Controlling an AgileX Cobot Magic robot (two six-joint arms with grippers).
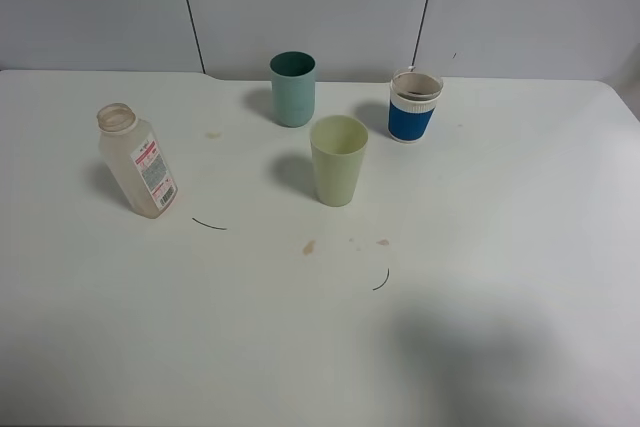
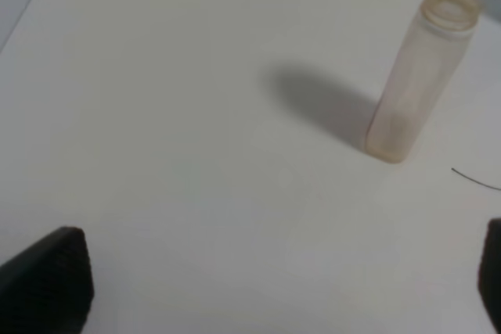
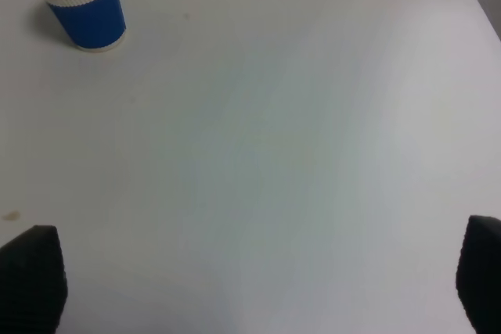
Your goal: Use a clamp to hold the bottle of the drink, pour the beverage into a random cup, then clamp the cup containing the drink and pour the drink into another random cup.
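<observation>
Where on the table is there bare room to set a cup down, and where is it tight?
Bare: the near table, below the stains, and right of the blue-and-white ribbed cup. Crowded: that cup, the teal straight-sided cup and pale yellow-green tapered cup. The clear plastic bottle stands apart, left.

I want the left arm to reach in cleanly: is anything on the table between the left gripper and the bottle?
Nothing visible does. In the left wrist view, only bare table lies between the open left gripper and the upright bottle. The three cups stand off to the bottle's other side.
</observation>
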